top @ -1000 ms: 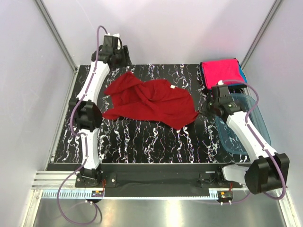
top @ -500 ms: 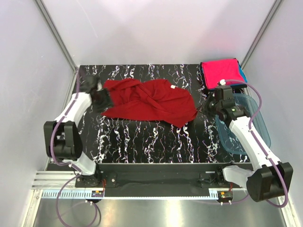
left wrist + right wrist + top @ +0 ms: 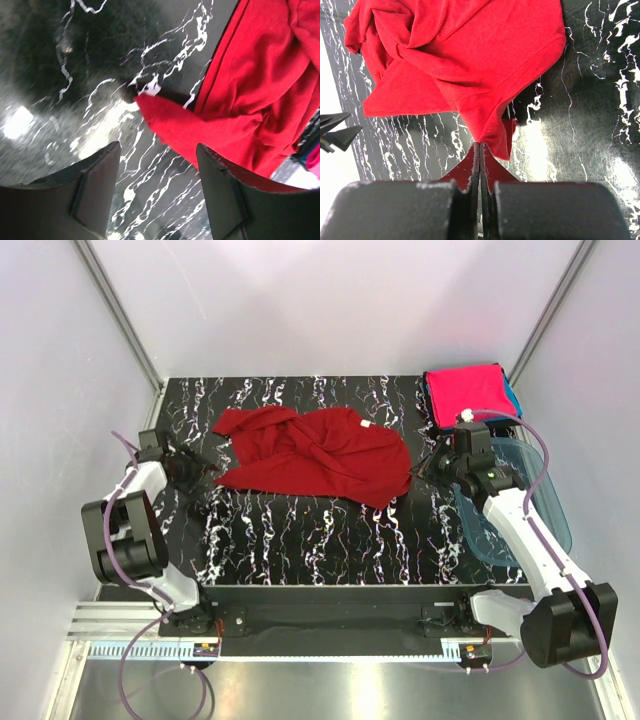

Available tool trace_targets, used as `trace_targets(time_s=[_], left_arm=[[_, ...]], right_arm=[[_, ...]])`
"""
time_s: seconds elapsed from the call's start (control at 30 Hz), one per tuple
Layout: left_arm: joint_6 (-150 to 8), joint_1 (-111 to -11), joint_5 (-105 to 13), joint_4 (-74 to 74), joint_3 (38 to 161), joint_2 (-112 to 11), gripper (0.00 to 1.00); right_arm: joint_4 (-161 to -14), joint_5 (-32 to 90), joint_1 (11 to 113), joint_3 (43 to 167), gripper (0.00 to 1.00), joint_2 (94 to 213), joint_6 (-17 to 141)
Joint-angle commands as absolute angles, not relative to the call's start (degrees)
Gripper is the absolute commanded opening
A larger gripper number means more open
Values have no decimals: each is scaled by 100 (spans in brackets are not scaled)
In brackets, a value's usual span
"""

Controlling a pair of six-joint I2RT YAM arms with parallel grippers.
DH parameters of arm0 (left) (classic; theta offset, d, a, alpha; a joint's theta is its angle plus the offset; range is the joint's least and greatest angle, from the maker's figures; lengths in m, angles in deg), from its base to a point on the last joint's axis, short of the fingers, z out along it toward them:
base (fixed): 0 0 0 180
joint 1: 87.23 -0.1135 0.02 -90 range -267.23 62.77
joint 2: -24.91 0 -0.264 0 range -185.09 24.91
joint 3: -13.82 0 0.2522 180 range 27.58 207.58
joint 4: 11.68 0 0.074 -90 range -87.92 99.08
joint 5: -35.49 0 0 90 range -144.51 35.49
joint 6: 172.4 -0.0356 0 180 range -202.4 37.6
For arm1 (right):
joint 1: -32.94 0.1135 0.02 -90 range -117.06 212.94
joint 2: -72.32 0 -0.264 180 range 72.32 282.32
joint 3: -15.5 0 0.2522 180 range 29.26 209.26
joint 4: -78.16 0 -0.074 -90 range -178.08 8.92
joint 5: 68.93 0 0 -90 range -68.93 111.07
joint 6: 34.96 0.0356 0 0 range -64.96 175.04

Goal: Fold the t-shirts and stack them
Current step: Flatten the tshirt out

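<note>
— What are the left fingers point(image 3: 198, 466) doing?
— They are spread wide near the bench's point(image 3: 300, 530) left edge and grip nothing. A corner of the red shirt point(image 3: 320, 455) lies just ahead of them.
— And the right fingers point(image 3: 480, 159)?
— Pressed shut on that shirt's right edge. The shirt lies crumpled mid-bench.
— The others?
— The pink shirt point(image 3: 465, 390) sits folded at the far right corner, on a blue one point(image 3: 512, 392).

Black, white-veined marble-pattern tabletop point(image 3: 300, 540); pale lavender-grey walls point(image 3: 330, 300); aluminium corner posts point(image 3: 114, 305); brushed-metal floor point(image 3: 330, 695).
</note>
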State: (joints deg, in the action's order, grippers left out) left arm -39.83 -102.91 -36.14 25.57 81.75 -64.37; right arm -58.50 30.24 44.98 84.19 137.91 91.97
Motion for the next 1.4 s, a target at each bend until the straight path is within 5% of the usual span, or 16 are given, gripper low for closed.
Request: trace_targets(time_s=[0.0,0.53,0.6,0.7,0.73,0.87,1.17,1.37], left_arm=[[-3652,-10402,-3191,2036,8418,-6685,66],[-3265,-10428,-3051,1518,8278,-7432,47],[-3283,-10428,-3042,1491,8251,-7406,40],[-3318,-10428,-3016,1482,8260,-7327,16],[-3327,-10428,-2955,1482,8304,-7283,0],[-3309,-10376,-2875,1596,8567,-6722,0],[-3116,-9971,-2796,2474,10676,-4841,0],[-2853,-9980,-3112,2748,10836,-3347,0]], right_arm=[[-6110,3100,4507,8428,0,13578,9248],[-6119,3021,4499,8384,0,13569,9353],[-6119,3012,4507,8357,0,13560,9354],[-6119,2995,4516,8383,0,13596,9354],[-6119,2986,4507,8401,0,13630,9354],[-6049,2626,4507,8883,0,13648,9494],[-5153,1808,4516,12238,0,14009,9117],[-4626,1685,4507,12664,0,13219,9081]])
